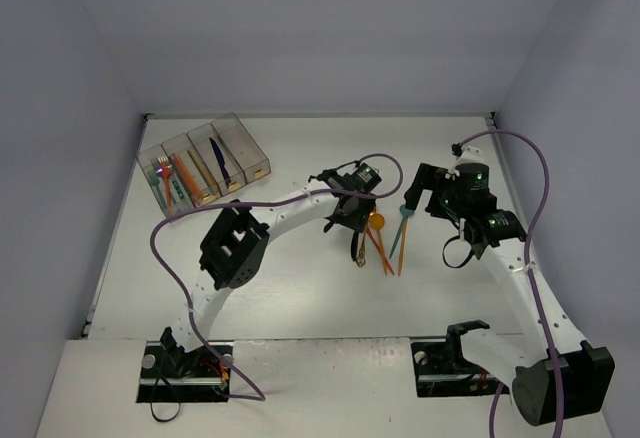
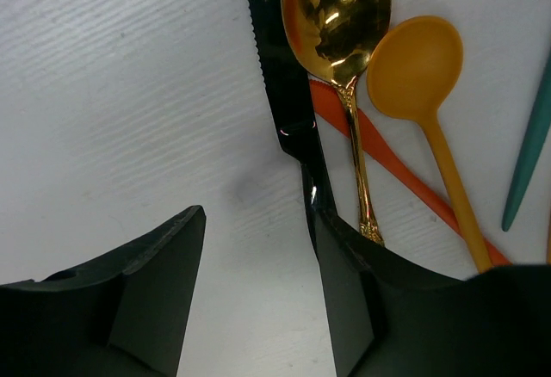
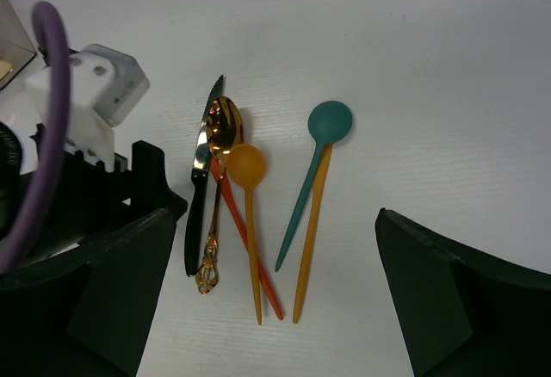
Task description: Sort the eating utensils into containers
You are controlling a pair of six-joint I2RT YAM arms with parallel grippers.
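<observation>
Several utensils lie bunched mid-table [image 1: 385, 243]: a black knife [image 3: 200, 188], gold spoon [image 3: 222, 132], orange spoon [image 3: 246, 166], red-orange handle [image 3: 250, 261], teal spoon [image 3: 330, 121] and an orange handle [image 3: 312, 239]. My left gripper [image 2: 256, 222] is open, low over the table at the pile's left side. The black knife [image 2: 275, 67] runs along its right finger [image 2: 353, 291], with the gold spoon [image 2: 336, 15] just beyond. My right gripper [image 3: 275, 213] is open wide and empty, held above the pile. The clear containers [image 1: 205, 163] stand at the far left, holding orange and dark blue utensils.
My left arm's wrist [image 3: 86, 188] sits close beside the pile in the right wrist view. Purple cables [image 1: 160, 248] loop over both arms. White walls close in the table at the back and sides.
</observation>
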